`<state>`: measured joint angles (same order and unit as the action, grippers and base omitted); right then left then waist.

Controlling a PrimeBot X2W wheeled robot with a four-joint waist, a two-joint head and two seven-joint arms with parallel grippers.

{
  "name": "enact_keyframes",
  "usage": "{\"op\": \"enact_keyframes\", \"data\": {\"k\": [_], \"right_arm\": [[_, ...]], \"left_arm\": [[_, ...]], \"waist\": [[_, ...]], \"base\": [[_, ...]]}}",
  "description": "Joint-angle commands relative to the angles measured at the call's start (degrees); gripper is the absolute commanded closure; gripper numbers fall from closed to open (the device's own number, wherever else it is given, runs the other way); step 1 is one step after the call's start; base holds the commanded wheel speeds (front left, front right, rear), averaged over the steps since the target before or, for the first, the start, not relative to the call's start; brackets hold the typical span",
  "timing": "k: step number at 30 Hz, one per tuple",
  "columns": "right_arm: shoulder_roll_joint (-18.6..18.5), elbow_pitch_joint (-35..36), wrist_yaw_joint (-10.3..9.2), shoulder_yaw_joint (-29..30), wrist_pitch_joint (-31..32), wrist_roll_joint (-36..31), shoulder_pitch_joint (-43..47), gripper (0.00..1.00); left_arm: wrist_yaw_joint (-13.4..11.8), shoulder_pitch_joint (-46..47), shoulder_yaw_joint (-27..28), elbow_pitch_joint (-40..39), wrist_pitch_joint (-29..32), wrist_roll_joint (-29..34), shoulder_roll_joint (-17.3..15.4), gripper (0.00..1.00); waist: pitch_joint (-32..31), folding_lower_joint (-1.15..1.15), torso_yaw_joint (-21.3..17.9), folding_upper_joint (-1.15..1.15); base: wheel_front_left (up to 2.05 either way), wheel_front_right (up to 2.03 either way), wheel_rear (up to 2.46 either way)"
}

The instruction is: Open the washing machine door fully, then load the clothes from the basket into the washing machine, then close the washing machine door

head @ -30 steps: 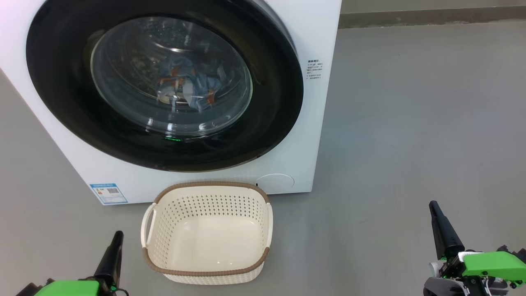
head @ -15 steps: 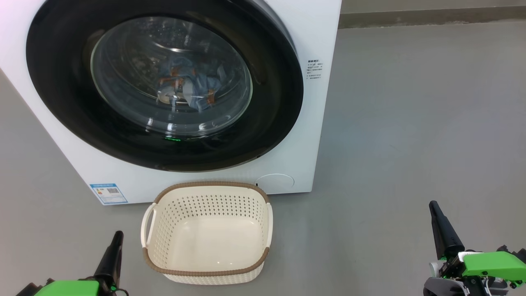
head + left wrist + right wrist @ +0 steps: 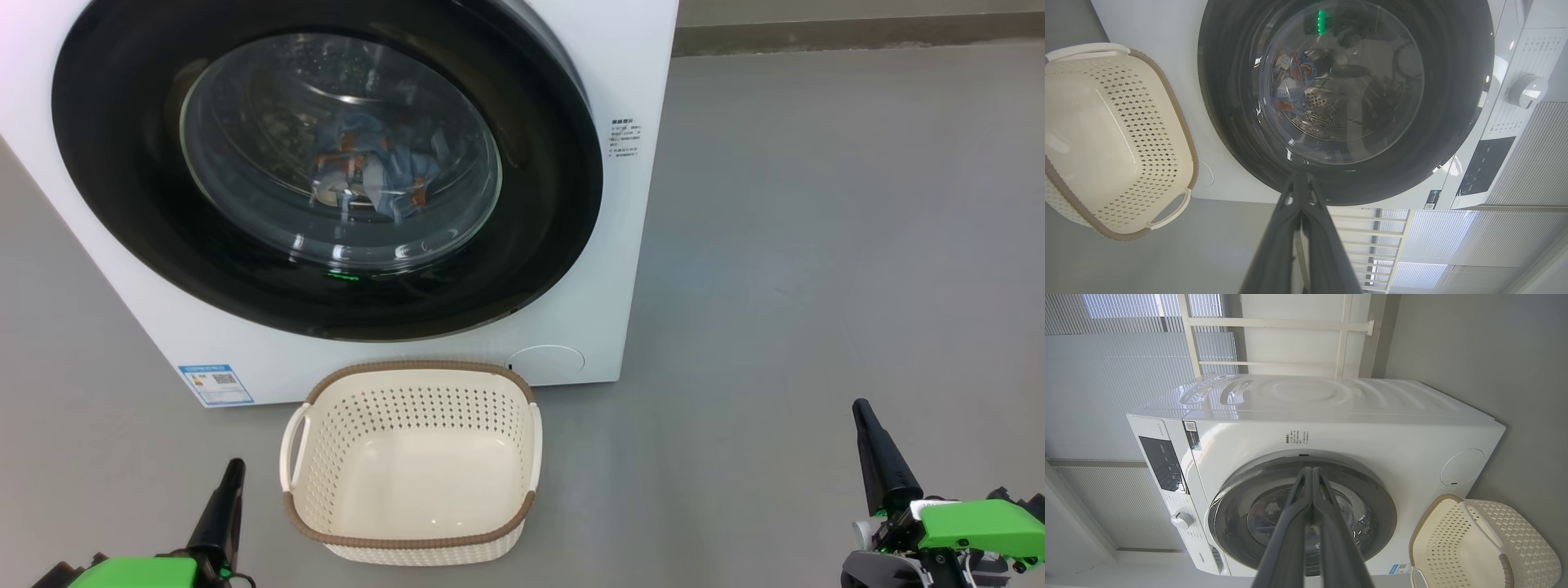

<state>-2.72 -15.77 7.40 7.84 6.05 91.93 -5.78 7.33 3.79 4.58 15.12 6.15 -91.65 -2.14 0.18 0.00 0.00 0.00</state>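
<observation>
Grey floor [image 3: 816,245] is carrying the washing machine [image 3: 633,65], its door [image 3: 122,204] sitting shut and the clothes [image 3: 367,171] lying behind the glass. The basket [image 3: 416,365] is standing at the door's six o'clock, while the left gripper [image 3: 233,467] and the right gripper [image 3: 860,407] are hovering at the basket's eight and four o'clock, fingers pressed together.

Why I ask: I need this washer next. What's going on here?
Nothing is being handled right now. The washing machine door is closed, and the blue printed clothes lie inside, visible through its glass. The basket sits empty on the floor in front of the washing machine. The left gripper and the right gripper are both shut, low on either side of the basket, touching nothing. The loading job looks done.
</observation>
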Motion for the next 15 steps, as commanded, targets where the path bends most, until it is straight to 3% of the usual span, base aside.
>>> {"op": "enact_keyframes", "data": {"k": [1, 15], "right_arm": [[-0.16, 1.75, 0.09, -1.31, 0.45, 0.23, -0.41, 1.0], [-0.16, 1.75, 0.09, -1.31, 0.44, 0.23, -0.41, 1.0]], "left_arm": [[0.15, 2.4, 2.0, -1.09, 0.39, -0.46, -0.75, 1.0], [0.15, 2.4, 2.01, -1.09, 0.39, -0.46, -0.74, 1.0]], "waist": [[0.0, 0.0, 0.0, 0.0], [0.0, 0.0, 0.0, 0.0]], "base": [[0.0, 0.0, 0.0], [0.0, 0.0, 0.0]]}}
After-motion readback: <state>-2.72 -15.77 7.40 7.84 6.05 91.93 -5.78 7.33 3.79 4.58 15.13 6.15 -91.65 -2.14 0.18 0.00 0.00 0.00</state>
